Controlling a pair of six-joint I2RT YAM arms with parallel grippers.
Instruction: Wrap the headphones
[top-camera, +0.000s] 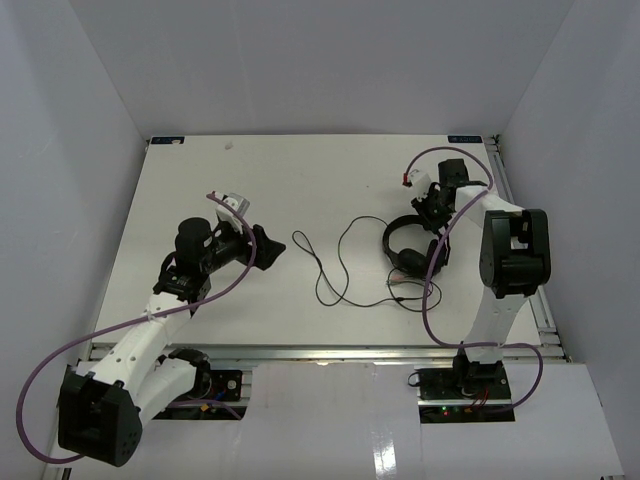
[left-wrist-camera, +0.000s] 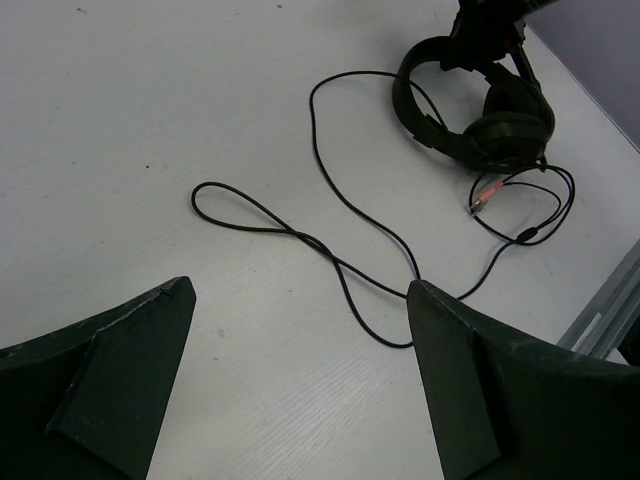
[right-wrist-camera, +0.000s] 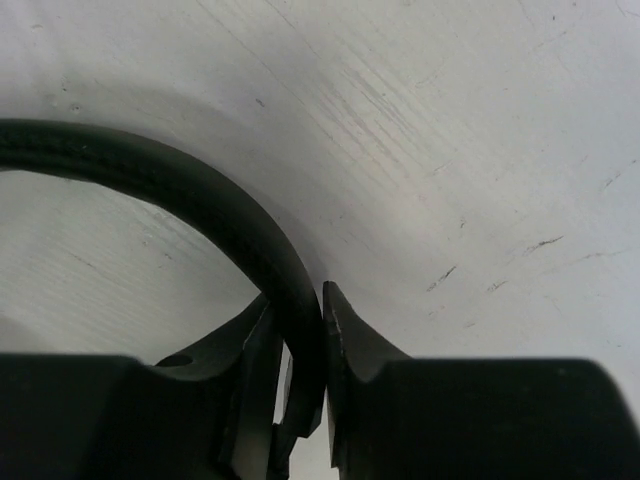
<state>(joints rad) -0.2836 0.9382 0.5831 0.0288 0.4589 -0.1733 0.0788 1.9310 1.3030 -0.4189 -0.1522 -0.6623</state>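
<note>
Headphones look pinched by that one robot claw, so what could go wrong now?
The right gripper pinches the thin, rounded headband only near its fingertips, so the headphones might slip or swing. The cord lies in loose loops, with the plugs beside the earcups; pulling could tangle it. The left gripper is open, holding nothing.

Headphones (top-camera: 408, 248) all black, matte, the cord (top-camera: 322, 268) the same black against a white table (top-camera: 200, 180) with faint grey grain and scratches; plugs (left-wrist-camera: 484, 197) one pink, one green; arms (top-camera: 135, 345) white with black joints, cables (top-camera: 445, 150) purple
</note>
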